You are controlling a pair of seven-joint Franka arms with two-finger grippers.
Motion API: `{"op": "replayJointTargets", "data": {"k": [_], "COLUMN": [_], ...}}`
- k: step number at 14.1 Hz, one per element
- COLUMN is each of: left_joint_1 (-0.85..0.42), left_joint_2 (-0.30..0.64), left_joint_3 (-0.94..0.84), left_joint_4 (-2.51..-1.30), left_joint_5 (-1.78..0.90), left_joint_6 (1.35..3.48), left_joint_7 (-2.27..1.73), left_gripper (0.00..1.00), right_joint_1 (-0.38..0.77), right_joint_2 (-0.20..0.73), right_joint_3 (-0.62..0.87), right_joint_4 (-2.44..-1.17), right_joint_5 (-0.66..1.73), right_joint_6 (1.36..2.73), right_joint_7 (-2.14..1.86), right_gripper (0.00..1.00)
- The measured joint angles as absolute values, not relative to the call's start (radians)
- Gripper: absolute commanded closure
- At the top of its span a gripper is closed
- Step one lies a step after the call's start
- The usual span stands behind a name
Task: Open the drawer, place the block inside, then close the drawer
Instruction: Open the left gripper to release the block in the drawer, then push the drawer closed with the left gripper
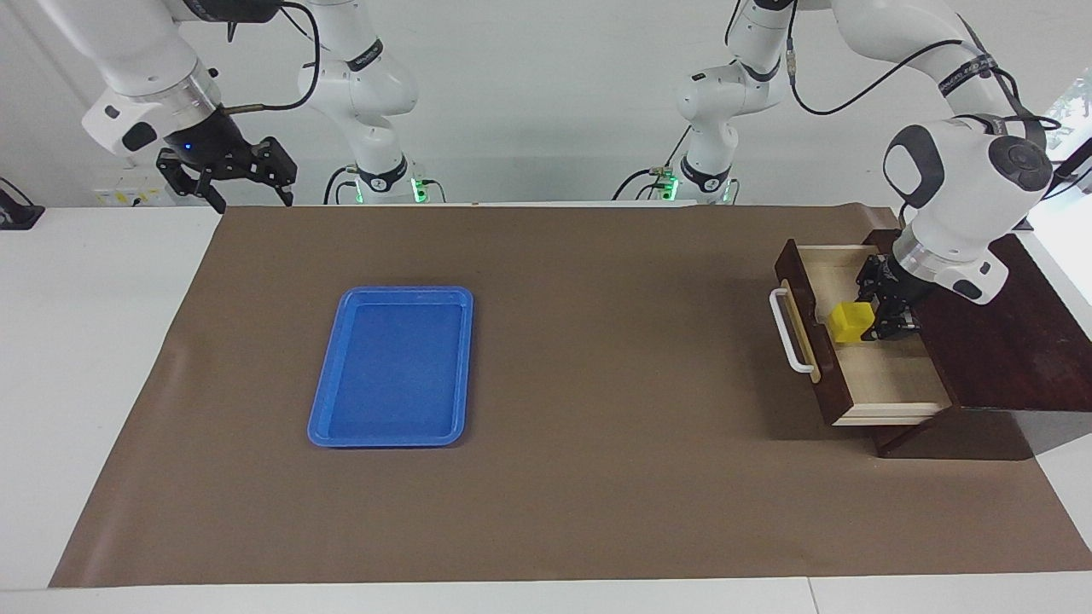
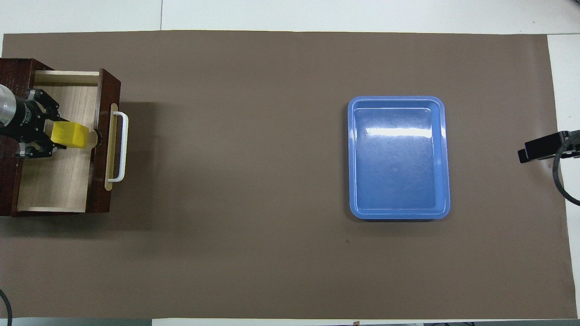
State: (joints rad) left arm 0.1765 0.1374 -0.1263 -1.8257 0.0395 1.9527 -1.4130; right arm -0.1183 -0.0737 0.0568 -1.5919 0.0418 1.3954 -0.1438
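The drawer [image 1: 891,379] stands pulled out of its dark wooden box [image 1: 1007,358] at the left arm's end of the table, its white handle [image 1: 789,331] facing the table's middle. My left gripper [image 1: 872,317] reaches down into it, shut on the yellow block [image 1: 850,322]. The block sits low inside, close against the inner face of the drawer front [image 2: 102,136]. The overhead view shows the block [image 2: 70,136] over the pale drawer floor [image 2: 54,185]. Whether it rests on that floor I cannot tell. My right gripper [image 1: 250,198] hangs open and raised, over the mat's edge at the right arm's end.
An empty blue tray [image 1: 328,384] lies on the brown mat [image 1: 597,477] toward the right arm's end of the table. In the overhead view only a dark part of the right gripper [image 2: 541,149] shows, beside the tray [image 2: 351,158].
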Motion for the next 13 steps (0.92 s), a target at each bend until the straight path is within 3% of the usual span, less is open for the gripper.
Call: {"op": "replayJointTargets", "data": {"k": [5,6,7,8,13], "left_joint_1": [0.191,0.196,0.201,0.206,0.216], "left_joint_2": [0.088,0.083,0.079,0.077,0.075], "left_joint_3": [-0.125,-0.125,-0.125,-0.125,-0.128], "left_joint_4": [-1.942,-1.951,-1.955,-1.958,-1.954], "left_joint_5": [0.039,0.039,0.039,0.039,0.037], "left_joint_6": [2.049,2.054,2.057,2.060,2.074], "left_joint_7": [-1.413,-1.413,-1.413,-1.413,-1.413], "left_gripper": [1.00,0.89,0.53,0.01,0.00], "right_joint_1": [-0.127,-0.116,-0.102,-0.091,-0.080], "right_joint_2": [-0.054,-0.040,-0.026,-0.015,-0.008], "right_joint_3": [0.075,0.064,0.053,0.047,0.047], "right_joint_4": [-1.607,-1.607,-1.607,-1.607,-1.600], "right_joint_5": [0.034,0.033,0.028,0.013,-0.023], "right_joint_6": [1.386,1.400,1.417,1.435,1.466], "right_joint_7": [-0.142,-0.138,-0.134,-0.130,-0.128], "right_gripper": [0.00,0.00,0.00,0.00,0.00]}}
